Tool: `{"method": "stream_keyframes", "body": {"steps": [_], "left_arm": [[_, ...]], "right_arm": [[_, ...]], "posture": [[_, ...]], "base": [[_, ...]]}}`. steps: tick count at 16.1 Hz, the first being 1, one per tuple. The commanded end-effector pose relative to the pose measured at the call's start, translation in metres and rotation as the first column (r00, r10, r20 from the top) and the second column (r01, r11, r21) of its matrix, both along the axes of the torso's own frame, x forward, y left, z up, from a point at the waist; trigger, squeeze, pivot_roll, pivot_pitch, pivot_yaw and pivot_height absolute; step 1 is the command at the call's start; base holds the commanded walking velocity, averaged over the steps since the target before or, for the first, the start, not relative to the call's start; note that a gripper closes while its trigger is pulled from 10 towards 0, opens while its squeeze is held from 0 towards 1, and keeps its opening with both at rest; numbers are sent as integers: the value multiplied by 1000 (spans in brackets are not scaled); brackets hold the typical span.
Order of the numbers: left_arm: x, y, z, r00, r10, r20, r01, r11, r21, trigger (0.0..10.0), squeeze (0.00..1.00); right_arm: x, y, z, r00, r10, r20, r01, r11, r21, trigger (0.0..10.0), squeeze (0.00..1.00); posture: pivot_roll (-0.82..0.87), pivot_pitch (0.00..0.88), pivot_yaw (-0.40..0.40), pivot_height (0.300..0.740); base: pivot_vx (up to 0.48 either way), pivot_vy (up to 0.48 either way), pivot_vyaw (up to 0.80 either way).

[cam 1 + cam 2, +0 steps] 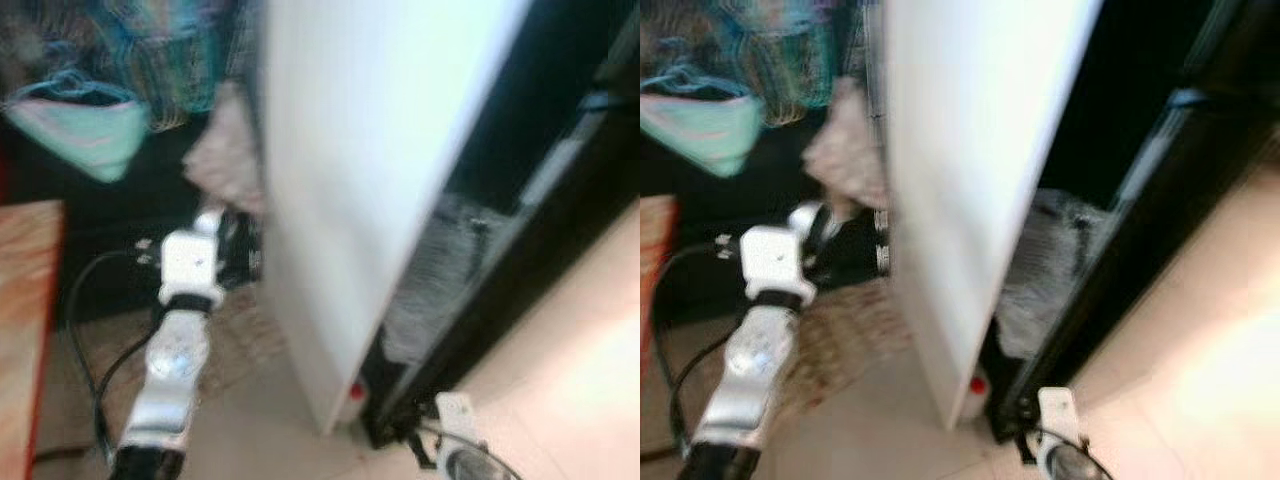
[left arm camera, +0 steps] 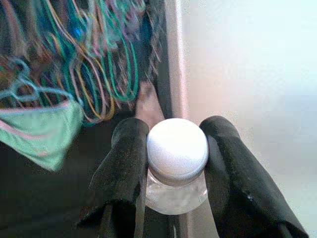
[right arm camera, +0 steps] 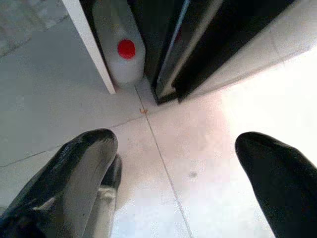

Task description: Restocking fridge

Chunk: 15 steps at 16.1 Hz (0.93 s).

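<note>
Your left arm [image 1: 170, 370] is silver with a white boxy wrist block [image 1: 190, 262], a black band under it and a black cable [image 1: 85, 330] looping alongside. Both grippers carry thick, glossy black fingers [image 3: 74, 173], rounded at the tips.

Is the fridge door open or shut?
Shut. The white partition panel stands edge-on, with a dark gap beside it. The left tool grips a bottle.

Home, likely kitchen corner: tall white partition panel [image 1: 370, 180] just beside the left gripper [image 2: 176, 148], tiled floor [image 3: 163, 163] under the right gripper [image 3: 173, 173], hanging clothes [image 1: 85, 130] and wooden table [image 1: 25, 300] near the left arm.
</note>
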<state>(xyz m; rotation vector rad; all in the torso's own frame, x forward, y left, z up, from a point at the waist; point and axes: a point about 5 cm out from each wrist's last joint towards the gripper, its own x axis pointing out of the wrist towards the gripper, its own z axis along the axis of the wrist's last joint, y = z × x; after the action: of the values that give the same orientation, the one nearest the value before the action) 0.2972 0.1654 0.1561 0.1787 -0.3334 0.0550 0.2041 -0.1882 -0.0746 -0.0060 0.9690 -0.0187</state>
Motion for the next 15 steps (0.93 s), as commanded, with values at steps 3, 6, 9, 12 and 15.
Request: {"method": "stream_keyframes", "body": {"steps": [3,6,9,12,15], "left_arm": [[3,6,-22,994,14,-109,-19,999,-43,10000,0],[2,36,-69,938,121,-324,-143,989,-46,10000,0],[0,42,-82,914,132,-383,-158,987,-39,10000,0],[-22,52,-146,753,84,-652,-146,988,-42,10000,0],[-46,54,-182,608,46,-792,-155,986,-62,10000,0]], "right_arm": [[-1,-2,0,1000,-18,-2,18,1000,3,10000,0],[-2,3,-1,999,-39,5,39,999,20,10000,0],[-2,4,-2,999,-44,5,44,999,23,10000,0],[-4,8,-3,994,-104,23,103,994,33,10000,0],[-2,7,0,984,-157,87,152,987,61,10000,0]], "posture": [[103,0,-41,740],[83,0,-12,740],[85,0,-5,740],[54,0,19,740],[23,0,19,740]], "base": [[0,0,-765],[0,0,0],[0,0,0],[0,0,0],[0,0,0]]}}
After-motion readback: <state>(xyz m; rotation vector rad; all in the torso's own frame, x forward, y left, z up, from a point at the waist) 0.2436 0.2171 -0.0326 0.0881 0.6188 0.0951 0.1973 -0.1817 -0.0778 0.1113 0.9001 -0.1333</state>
